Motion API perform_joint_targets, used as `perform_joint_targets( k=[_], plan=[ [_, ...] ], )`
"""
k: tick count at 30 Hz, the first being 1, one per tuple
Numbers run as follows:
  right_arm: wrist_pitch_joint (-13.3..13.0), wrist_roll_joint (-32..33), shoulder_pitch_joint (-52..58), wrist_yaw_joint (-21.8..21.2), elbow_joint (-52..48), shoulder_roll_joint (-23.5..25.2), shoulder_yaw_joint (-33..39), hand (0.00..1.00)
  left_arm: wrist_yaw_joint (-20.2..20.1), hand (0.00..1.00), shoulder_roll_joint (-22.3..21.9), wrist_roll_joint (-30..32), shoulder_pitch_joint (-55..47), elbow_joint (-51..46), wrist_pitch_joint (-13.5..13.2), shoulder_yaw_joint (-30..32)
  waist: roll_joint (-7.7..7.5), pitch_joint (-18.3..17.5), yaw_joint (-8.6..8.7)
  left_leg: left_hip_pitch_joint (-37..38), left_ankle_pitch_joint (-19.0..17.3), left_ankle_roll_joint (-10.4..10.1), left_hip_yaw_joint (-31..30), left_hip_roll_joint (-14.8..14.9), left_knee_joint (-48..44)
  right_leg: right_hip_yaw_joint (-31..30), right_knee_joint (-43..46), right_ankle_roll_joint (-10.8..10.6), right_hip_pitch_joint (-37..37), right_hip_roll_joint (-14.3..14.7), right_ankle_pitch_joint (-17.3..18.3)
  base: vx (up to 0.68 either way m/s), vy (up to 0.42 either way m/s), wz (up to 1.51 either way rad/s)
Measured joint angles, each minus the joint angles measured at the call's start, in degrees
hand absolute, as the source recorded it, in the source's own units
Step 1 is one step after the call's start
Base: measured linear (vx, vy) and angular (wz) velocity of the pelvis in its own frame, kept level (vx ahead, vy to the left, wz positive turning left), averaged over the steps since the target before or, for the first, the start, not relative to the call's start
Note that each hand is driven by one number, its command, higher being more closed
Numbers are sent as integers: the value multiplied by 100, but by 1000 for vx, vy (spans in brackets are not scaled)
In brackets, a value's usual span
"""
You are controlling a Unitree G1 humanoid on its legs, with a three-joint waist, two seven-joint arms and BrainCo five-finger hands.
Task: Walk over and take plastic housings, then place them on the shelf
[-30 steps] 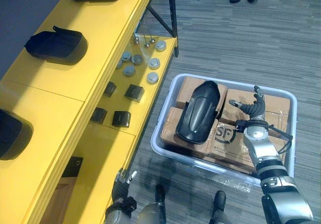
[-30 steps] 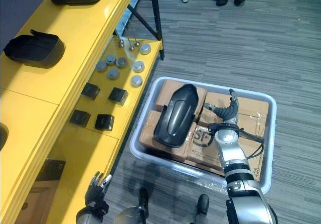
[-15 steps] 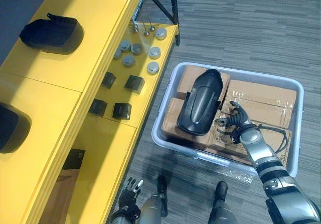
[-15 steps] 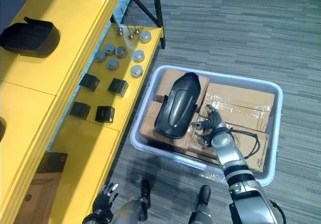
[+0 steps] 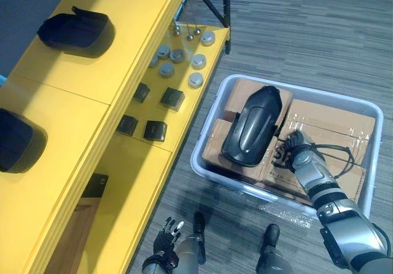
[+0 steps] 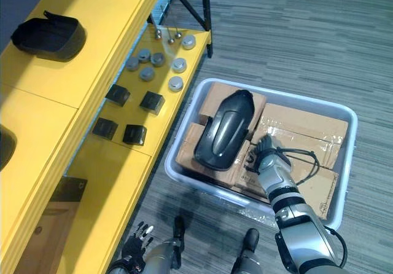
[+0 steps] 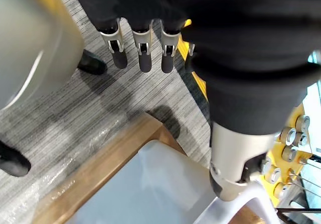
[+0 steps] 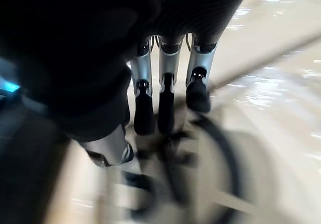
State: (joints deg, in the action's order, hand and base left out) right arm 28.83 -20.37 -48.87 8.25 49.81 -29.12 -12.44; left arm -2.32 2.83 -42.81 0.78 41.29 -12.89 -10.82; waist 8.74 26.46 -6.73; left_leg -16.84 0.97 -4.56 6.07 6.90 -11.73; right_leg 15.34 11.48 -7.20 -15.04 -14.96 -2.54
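Listing from the eye views: black plastic housing (image 5: 252,126) lying on cardboard boxes (image 5: 331,123) in a grey bin (image 5: 344,97); two more housings (image 5: 77,31) (image 5: 18,142) on the yellow shelf (image 5: 92,90). My right hand (image 5: 296,145) sits just beside the binned housing, holding nothing. Its wrist view adds what the eyes cannot: fingers (image 8: 165,103) straight and side by side, tips at the taped cardboard, contact uncertain. A second ago this hand stood raised and splayed; it has come down. My left hand (image 5: 167,244) hangs low, fingers (image 7: 142,53) straight over the floor.
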Motion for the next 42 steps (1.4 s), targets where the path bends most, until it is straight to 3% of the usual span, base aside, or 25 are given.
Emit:
perform_joint_targets(
  k=[2,5,9,10,12,13,17,21,27,33,42],
  plan=[
    [-31,96,-60,160,73,-89,1,100,-12,0,3,-90,-3,-99,0,-7,0,0,6,0,14,13,-1,-22,8,2,7,0,-1,-24,-1,4,9,4],
    [-312,179,-237,469,29,-477,11,100,-35,0,24,-163,-42,-429,4,-108,0,0,17,4,34,28,-9,-58,8,12,36,-1,-1,-48,-1,-3,8,3],
    [-615,154,-331,677,-761,-945,115,100,-28,0,38,-304,-139,-716,34,-204,-1,1,111,21,40,28,0,-53,12,6,40,0,1,-47,-2,12,-1,-1],
    [-746,159,-324,738,-1120,-1046,125,0,-12,0,39,-314,-171,-737,63,-205,-4,3,175,49,40,28,21,-47,24,-23,40,-1,1,-45,-3,40,-3,-8],
    [-863,186,-317,788,-1338,-1075,129,0,0,0,41,-316,-185,-759,75,-205,-4,3,212,76,39,28,43,-44,40,-49,39,-1,2,-40,-3,37,-4,-9],
    [-1086,211,-276,913,-1633,-1064,129,0,0,0,44,-317,-185,-768,75,-205,-7,5,284,85,39,28,58,-15,49,-62,38,0,-2,-28,-4,45,-12,-7],
    [-1639,234,-24,1247,-2562,-828,308,0,-6,0,41,-317,-181,-744,69,-228,-10,9,296,196,39,21,187,14,109,-170,39,2,-15,16,-5,41,-7,-15],
    [-1734,304,134,1169,-2926,-537,319,0,-9,0,41,-319,-155,-745,52,-352,-8,10,295,246,39,19,231,12,140,-216,44,2,-15,16,-4,34,3,-7],
    [-1369,305,274,737,-2858,2,217,0,54,0,4,-336,-159,-568,26,-425,-3,17,280,245,38,19,331,4,146,-314,132,2,-136,-10,-3,28,8,-8],
    [-1074,301,405,595,-2580,208,25,0,69,0,-8,-430,-159,-389,10,-434,2,20,246,196,38,19,318,-20,123,-320,193,5,-206,-28,3,0,0,0],
    [-412,293,621,117,-1844,530,-24,0,71,0,-106,-430,-107,-342,18,-488,38,43,168,-11,38,21,192,-62,3,-205,310,10,-324,-99,31,20,-1,7]
  ],
)
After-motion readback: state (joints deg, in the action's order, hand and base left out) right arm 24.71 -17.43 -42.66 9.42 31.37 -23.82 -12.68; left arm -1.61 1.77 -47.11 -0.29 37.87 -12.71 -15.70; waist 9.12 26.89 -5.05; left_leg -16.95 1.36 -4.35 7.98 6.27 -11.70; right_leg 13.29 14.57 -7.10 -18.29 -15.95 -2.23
